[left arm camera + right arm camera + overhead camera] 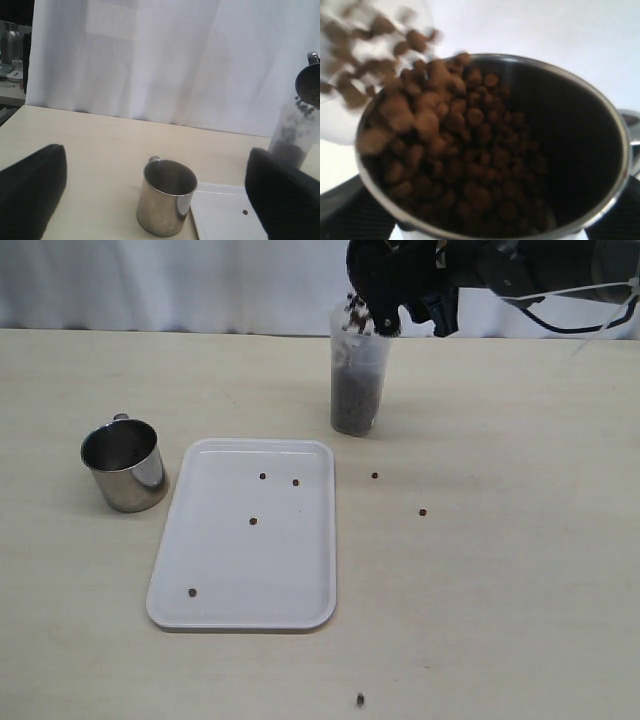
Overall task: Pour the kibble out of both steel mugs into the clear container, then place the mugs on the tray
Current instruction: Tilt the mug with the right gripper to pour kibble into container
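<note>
My right gripper (400,285) is shut on a steel mug (600,150), tipped over the clear container (356,380) at the back. Kibble (445,135) slides out of the mug over its rim and falls into the container, which holds a dark layer of pellets. The same tilted mug (309,85) shows above the container (290,135) in the left wrist view. The second steel mug (125,465) stands upright and looks empty, left of the white tray (230,560). My left gripper (156,165) is open, its fingers (30,190) wide apart, short of that mug (166,200).
Several stray pellets (253,521) lie on the tray. More loose pellets (422,512) lie on the table right of the tray, and one (360,700) sits near the front edge. A white curtain closes off the back.
</note>
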Controlling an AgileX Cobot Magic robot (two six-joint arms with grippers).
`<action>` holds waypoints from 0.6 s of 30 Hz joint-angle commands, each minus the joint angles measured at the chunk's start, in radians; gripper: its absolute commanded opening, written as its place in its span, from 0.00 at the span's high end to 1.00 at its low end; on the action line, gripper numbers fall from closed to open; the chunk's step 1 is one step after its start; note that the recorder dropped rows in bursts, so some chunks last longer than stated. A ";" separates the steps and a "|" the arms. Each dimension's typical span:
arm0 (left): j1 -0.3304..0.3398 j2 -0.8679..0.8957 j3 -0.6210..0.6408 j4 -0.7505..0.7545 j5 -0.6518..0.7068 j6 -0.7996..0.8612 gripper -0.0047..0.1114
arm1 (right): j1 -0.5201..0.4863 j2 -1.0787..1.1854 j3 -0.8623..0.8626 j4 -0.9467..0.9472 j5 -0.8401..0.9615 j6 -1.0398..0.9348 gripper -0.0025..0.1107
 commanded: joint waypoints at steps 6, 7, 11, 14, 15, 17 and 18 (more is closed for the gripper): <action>0.000 -0.003 0.003 -0.001 -0.008 -0.001 0.12 | 0.002 -0.002 -0.011 -0.010 -0.057 -0.023 0.94; 0.000 -0.003 0.003 -0.001 -0.008 -0.001 0.12 | 0.002 -0.002 -0.011 -0.010 -0.058 -0.034 0.94; 0.000 -0.003 0.003 -0.001 -0.008 -0.001 0.12 | 0.002 0.005 -0.011 -0.010 -0.058 -0.073 0.94; 0.000 -0.003 0.003 -0.001 -0.008 -0.001 0.12 | 0.002 0.016 -0.011 -0.010 -0.060 -0.092 0.94; 0.000 -0.003 0.003 -0.001 -0.008 -0.001 0.12 | 0.002 0.020 -0.011 -0.010 -0.061 -0.103 0.94; 0.000 -0.003 0.003 -0.001 -0.008 -0.001 0.12 | 0.002 0.027 -0.011 -0.010 -0.061 -0.114 0.94; 0.000 -0.003 0.003 -0.001 -0.008 -0.001 0.12 | 0.002 0.029 -0.011 -0.010 -0.064 -0.119 0.94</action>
